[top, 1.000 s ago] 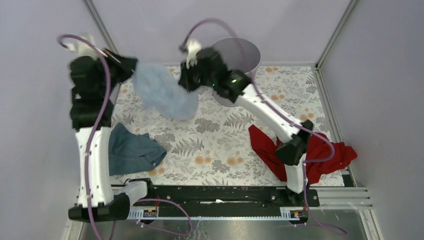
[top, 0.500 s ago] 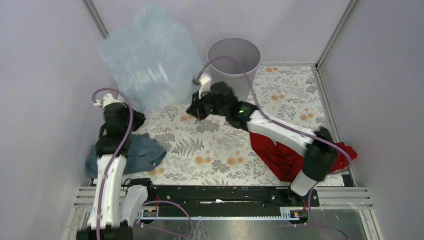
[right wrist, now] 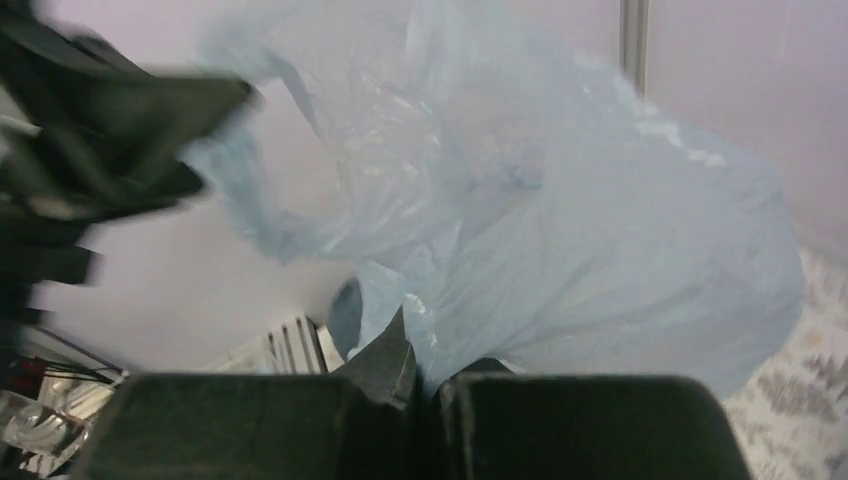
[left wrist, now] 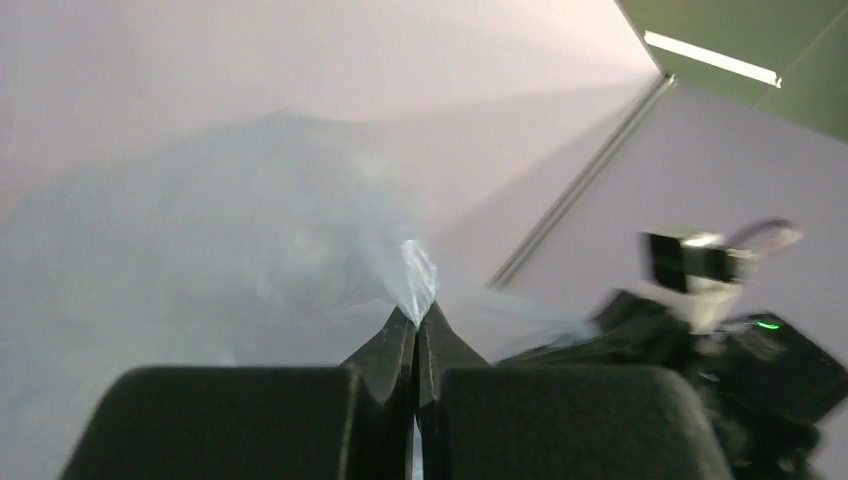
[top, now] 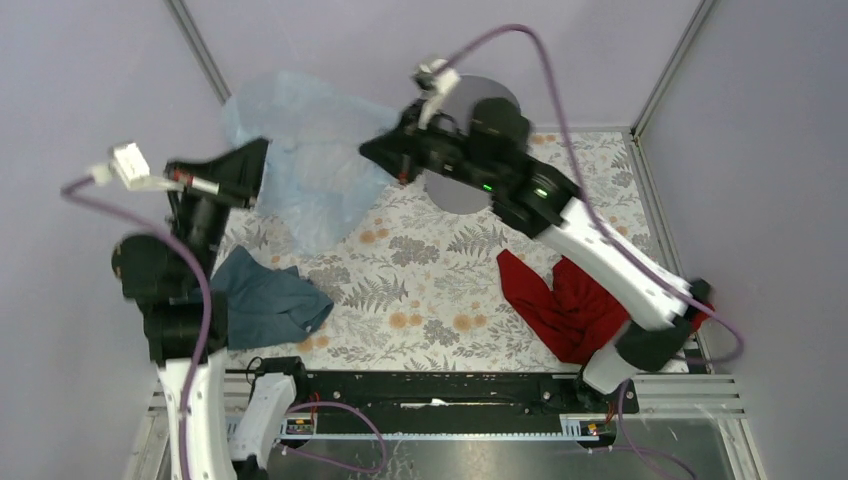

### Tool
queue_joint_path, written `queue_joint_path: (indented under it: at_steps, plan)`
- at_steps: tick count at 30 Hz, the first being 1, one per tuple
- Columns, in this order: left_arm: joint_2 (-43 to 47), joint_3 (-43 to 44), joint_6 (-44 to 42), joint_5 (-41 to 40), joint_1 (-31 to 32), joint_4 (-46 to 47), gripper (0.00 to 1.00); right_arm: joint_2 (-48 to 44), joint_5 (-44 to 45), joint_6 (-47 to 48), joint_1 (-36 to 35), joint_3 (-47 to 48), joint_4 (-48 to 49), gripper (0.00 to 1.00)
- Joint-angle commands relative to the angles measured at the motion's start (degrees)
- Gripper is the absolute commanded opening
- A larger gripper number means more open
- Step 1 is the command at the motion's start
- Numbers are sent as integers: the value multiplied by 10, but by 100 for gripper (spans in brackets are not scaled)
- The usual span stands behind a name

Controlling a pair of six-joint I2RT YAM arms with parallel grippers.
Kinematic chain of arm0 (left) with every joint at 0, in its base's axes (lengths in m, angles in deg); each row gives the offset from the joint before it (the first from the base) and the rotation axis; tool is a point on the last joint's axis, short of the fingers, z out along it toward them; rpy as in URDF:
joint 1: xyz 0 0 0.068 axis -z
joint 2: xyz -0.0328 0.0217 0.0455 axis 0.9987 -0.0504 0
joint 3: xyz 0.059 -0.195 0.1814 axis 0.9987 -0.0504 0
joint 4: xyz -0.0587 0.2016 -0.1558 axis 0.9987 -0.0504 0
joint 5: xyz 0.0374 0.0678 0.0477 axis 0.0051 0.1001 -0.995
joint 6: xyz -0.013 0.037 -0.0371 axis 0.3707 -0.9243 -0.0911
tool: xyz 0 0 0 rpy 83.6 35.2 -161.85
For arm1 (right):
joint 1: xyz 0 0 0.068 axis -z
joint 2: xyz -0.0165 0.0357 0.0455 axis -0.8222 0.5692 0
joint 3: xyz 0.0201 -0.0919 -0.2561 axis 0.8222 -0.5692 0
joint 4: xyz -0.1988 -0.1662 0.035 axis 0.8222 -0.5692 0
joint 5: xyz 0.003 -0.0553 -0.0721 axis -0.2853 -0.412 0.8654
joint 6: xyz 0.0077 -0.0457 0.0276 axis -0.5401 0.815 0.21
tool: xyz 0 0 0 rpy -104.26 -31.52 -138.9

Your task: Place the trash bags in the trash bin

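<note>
Above table (top: 440,285), trash bag (top: 310,165) between left pincer (left wrist: 415,340) and right pincer (right wrist: 420,372), pinched by both.

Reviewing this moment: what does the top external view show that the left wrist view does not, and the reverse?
Only the top external view shows the trash bin, partly behind the right arm, plus the teal cloth and the red cloth lying on the floral table cover. Only the left wrist view shows, close up, the left pincer shut on a bunched edge of the trash bag, and a ceiling light strip. Both show the pale-blue bag held up and the right arm's wrist beside it.
</note>
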Motion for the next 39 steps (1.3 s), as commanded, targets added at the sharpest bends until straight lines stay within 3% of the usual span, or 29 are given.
queue_joint_path:
  at_steps: [1, 5, 8, 10, 16, 18, 20, 22, 24, 26, 27, 29, 32, 39]
  plan:
    - [94, -157, 39, -126, -1, -84, 0, -106, 21, 18, -8, -197, 91, 0]
    - [73, -233, 9, -256, -1, -321, 0, -86, 10, -46, 6, -310, 79, 0]
    - [32, -226, -5, -305, -1, -386, 0, -63, -11, -60, 9, -354, 82, 0]
    - [21, -173, -24, -270, -2, -362, 0, -52, -4, -59, 16, -329, 63, 0]
    - [8, 54, -51, -38, -2, -199, 0, -47, -43, -25, 16, -145, -4, 0]
    - [43, 48, -26, 18, -1, -92, 0, -66, -71, -31, 16, -137, 8, 0]
    - [85, 6, -7, 17, -1, -51, 0, -106, -79, -46, 16, -179, 45, 0]
    - [104, -35, -26, -38, -1, -105, 0, -141, -65, -57, 16, -266, 110, 4]
    - [101, -79, -19, -162, 0, -217, 0, -146, -41, -77, 20, -340, 146, 7]
    - [48, -95, -11, -252, -1, -350, 0, -114, -44, -112, 31, -364, 100, 0]
    - [4, -92, -21, -237, -1, -395, 0, -90, -66, -129, 36, -364, 71, 0]
    - [-85, -86, -49, -120, -2, -430, 0, -62, -125, -150, 43, -377, 56, 0]
    - [-72, -93, -42, -6, -2, -353, 0, -77, -135, -165, 43, -392, 88, 0]
    - [34, 40, -35, 19, -1, -161, 0, -108, -117, -102, 43, -241, 11, 0]
